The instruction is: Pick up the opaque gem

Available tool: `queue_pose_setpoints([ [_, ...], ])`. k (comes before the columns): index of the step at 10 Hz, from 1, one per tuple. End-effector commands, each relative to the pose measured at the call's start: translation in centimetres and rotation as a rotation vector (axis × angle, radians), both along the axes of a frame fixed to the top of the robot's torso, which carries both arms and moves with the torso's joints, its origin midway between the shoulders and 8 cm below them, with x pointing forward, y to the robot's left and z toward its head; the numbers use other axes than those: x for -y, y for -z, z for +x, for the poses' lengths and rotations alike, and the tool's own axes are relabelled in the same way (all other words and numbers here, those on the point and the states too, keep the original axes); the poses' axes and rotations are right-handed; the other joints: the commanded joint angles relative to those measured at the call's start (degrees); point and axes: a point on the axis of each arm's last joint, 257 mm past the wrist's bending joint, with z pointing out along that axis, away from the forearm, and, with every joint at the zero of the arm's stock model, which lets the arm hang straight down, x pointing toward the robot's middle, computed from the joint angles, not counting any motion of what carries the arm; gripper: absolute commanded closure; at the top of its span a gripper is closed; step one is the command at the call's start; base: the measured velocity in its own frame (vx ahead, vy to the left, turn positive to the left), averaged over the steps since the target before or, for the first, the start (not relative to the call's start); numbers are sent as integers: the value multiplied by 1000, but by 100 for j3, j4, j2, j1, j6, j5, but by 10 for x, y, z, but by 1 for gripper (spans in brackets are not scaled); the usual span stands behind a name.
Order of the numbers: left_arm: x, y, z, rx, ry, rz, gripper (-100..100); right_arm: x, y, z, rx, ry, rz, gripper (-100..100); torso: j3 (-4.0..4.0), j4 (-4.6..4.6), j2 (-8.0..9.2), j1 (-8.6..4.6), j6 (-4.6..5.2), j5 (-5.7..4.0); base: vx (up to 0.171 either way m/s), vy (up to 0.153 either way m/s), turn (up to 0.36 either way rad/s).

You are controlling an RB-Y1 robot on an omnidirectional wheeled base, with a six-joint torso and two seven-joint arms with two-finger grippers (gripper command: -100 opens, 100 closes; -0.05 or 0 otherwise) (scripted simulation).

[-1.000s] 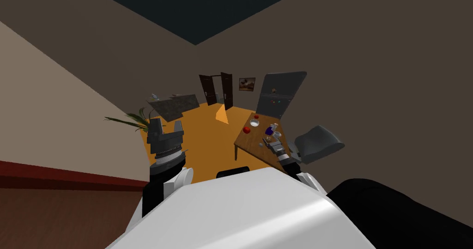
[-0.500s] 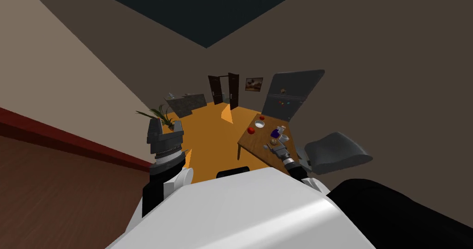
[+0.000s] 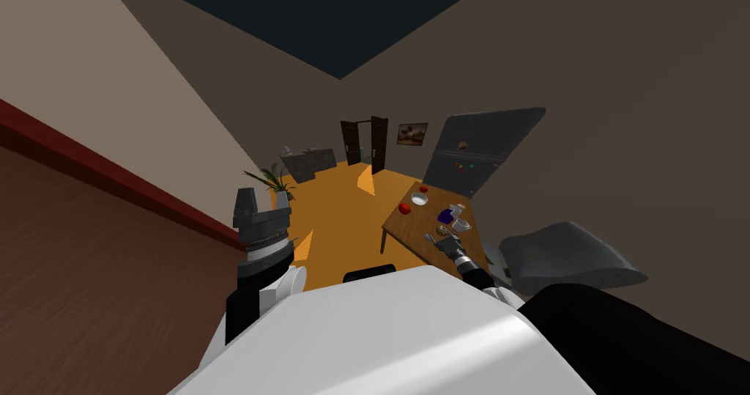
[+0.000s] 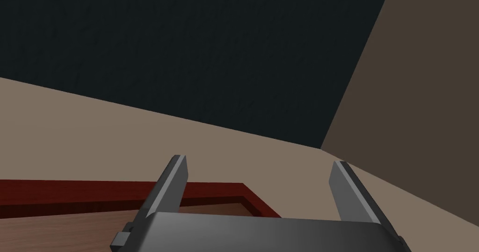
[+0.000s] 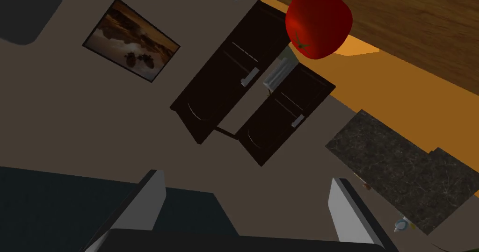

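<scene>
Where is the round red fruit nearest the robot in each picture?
Head view: the round red fruit sits by the brown wooden table's left edge, beside the white bowl.
Right wrist view: the fruit shows large beyond the open right hand, at the table's edge.
Left wrist view: the open left hand points away from the table.
Shared landmark: the dark double doors, beyond the fruit.

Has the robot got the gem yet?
Not yet. Done: the right claw is at the near edge of the table, open. In hand: nothing; it and the left claw are both empty. Left: reach the dark blue lump just beyond the claw, likely the gem, close on it and lift.
</scene>
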Motion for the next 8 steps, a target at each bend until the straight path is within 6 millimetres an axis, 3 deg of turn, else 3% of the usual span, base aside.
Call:
queue_pose_setpoints([
  [1,0,0,0,0,0,0,0,24,15,-13,-61,24,-98,-100,0,0,0,0,0,0,4,33,214],
  [4,0,0,0,0,0,0,0,46,39,-31,-152,38,-208,-100,-3,-1,-6,3,-3,0,10,30,137],
  [5,0,0,0,0,0,0,0,64,50,-43,-204,57,-280,-100,-3,-1,-6,1,1,0,13,28,174],
  [6,0,0,0,0,0,0,0,65,55,-46,-220,53,-292,-100,-3,-1,-6,-1,-2,0,13,23,90],
  [7,0,0,0,0,0,0,0,83,66,-60,-276,71,-357,-100,-3,-1,-5,-1,1,0,23,36,187],
  [8,0,0,0,0,0,0,0,83,69,-61,-288,65,-368,-100,-5,-2,-9,2,-2,0,23,30,82],
])
